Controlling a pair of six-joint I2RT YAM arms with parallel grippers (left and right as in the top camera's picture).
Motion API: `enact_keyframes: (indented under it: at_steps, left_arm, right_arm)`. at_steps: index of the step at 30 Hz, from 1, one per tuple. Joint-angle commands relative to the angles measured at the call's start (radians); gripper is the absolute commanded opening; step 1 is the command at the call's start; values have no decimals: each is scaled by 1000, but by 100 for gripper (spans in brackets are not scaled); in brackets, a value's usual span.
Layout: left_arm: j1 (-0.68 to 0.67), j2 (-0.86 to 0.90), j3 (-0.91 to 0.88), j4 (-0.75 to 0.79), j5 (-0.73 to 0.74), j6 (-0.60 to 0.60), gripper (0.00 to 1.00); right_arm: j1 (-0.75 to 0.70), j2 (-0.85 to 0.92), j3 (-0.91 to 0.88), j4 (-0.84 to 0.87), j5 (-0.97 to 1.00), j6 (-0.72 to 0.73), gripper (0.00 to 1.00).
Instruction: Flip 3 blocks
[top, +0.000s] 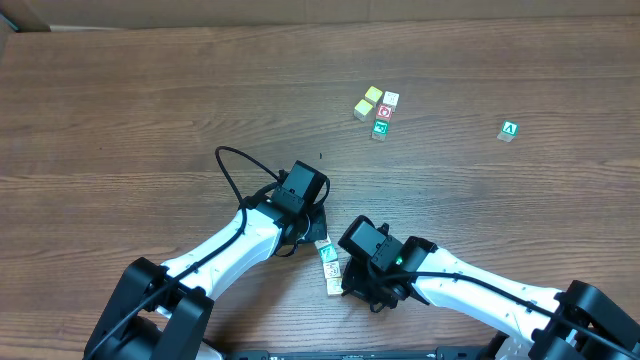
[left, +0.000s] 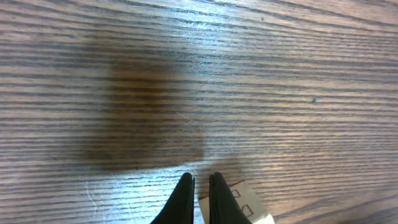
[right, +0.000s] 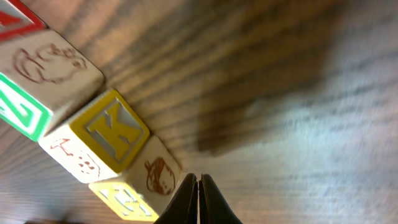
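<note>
Four blocks (top: 328, 266) lie in a short row on the table between my two grippers. In the right wrist view three of them show a chick print with a green-edged side (right: 55, 67), a yellow K face (right: 112, 127) and an acorn print (right: 159, 174). My right gripper (right: 199, 179) is shut and empty, its tips right beside the acorn block; overhead, the right gripper (top: 345, 282) is at the row's near end. My left gripper (left: 201, 180) is shut on nothing, with a tan block face (left: 247, 200) just right of its fingers. Overhead, the left gripper (top: 316, 230) stands at the row's far end.
A cluster of cubes (top: 377, 110) lies at the back, two of them yellow-topped, with a white, a red and a green one. A lone green A cube (top: 510, 130) sits far right. A black cable (top: 230, 175) loops from the left arm.
</note>
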Motion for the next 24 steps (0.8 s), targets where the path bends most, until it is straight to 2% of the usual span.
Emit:
enact_keyframes:
  at_steps: [1,6,13,19,24]
  left_arm:
    - [0,6,17,-3,-47,28,4]
    - [31,6,17,-29,-48,27,4]
    - [72,6,17,-124,27,27,4]
    - [72,6,17,-134,91,27,4]
    - [72,13,17,-122,77,27,4]
  right_arm:
    - [-50,-3,11,34,124,-124,6]
    - [-128,-2,11,134,147,-187,4]
    - [-114,3,11,243,106,-206,4]
    - [-109,3,10,227,145,-204,4]
    - [-108,3,10,226,150,-202,4]
